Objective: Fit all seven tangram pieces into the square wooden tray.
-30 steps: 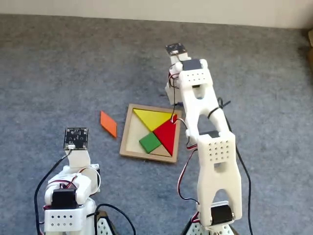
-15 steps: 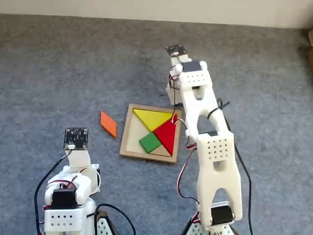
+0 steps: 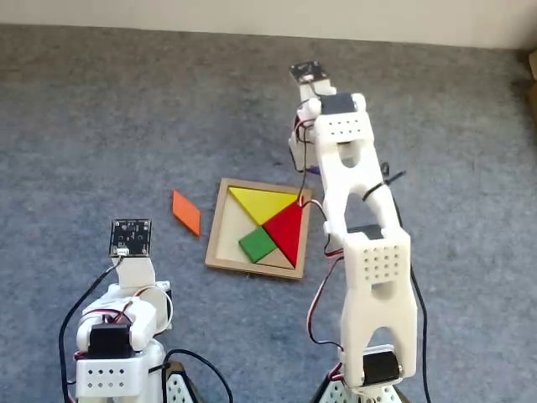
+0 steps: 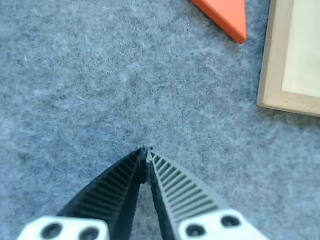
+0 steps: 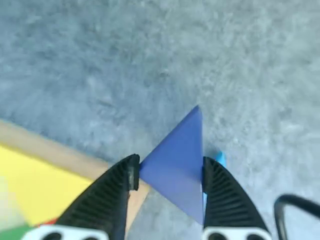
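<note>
Grey-blue carpet [image 3: 126, 117] carries everything. Right arm [image 3: 369, 269] is stretched from the carpet's near edge away along the right side of the tray, its wrist beyond the tray's far right corner. Left arm [image 3: 117, 327] sits folded at the near left, well apart from the tray. Square wooden tray [image 3: 216, 225] lies flat near the carpet's middle, slightly rotated. Inside it: yellow triangle [image 3: 256, 201] along the far side, red triangle [image 3: 287, 228] along the right side, the two touching along one edge. Green square [image 3: 258, 244] sits at the inner corner where they meet, toward the near side. The rest of the tray floor shows bare wood tone on the left and near sides; cannot tell whether a wood-coloured piece lies there. Orange parallelogram [image 3: 186, 211] lies on the carpet just beside the tray's left rim, apart from it. Right gripper [image 5: 170, 165]: jaws partly open, one finger on each side of the blue triangle [image 5: 177, 155], gripping it just off the tray's far right corner; whether the piece touches the carpet cannot be told. A sliver of lighter blue [image 5: 220, 160] shows beside one finger, identity unclear. Left gripper [image 4: 146, 152]: tips pressed together, nothing between them, over bare carpet near the tray's left rim.
</note>
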